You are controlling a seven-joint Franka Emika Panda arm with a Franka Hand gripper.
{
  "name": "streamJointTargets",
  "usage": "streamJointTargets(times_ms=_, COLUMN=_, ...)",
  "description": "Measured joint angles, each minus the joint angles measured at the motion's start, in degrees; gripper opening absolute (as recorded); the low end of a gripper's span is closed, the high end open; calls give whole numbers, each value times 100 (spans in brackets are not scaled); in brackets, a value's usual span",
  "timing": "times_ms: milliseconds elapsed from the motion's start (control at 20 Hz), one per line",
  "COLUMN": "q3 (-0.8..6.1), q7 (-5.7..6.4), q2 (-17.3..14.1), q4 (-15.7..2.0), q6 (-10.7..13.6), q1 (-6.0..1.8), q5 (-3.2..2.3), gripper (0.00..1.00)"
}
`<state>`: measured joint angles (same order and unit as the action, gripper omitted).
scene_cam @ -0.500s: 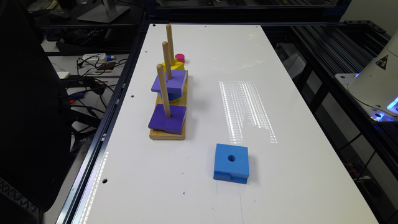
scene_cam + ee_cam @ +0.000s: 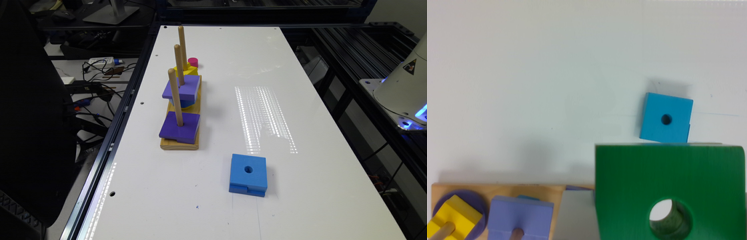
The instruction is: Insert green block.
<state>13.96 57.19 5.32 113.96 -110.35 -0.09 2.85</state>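
End effector: fingers are holding the green block.
Green block [image 2: 627,190]: big and close in the wrist view, dark green face toward the camera, round centre hole with pale table seen through it; held in the gripper, off the table.
Blue square block [image 2: 248,174]: flat on the table, hole up, well apart from the board, toward the exterior view's right of it.
Wooden board [image 2: 180,144]: on the white table [image 2: 300,83], three upright pegs in a row.
Near peg [image 2: 175,98]: dark purple square block [image 2: 179,128] at its foot.
Middle peg [image 2: 179,65]: lighter purple square block [image 2: 181,87] threaded on, tilted, blue piece under it.
Far peg [image 2: 182,43]: yellow block [image 2: 186,70] at base; pink cylinder [image 2: 192,62] just behind.
Robot base [image 2: 405,90]: white, at the exterior view's right edge.
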Motion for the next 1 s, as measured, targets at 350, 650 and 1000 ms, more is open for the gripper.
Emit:
streamJointTargets(times_ms=350, q3=0, q7=0, q2=-1, q4=8, q6=0, q1=-5, q5=0, gripper=0)
streamJointTargets(times_ms=650, q3=0, q7=-7, q2=-44, q4=29, q6=-59, q1=-25, q5=0, gripper=0)
streamJointTargets(times_ms=1000, q3=0, q7=-22, q2=-233, q4=55, q6=-295, q1=-50, q5=-6, gripper=0)
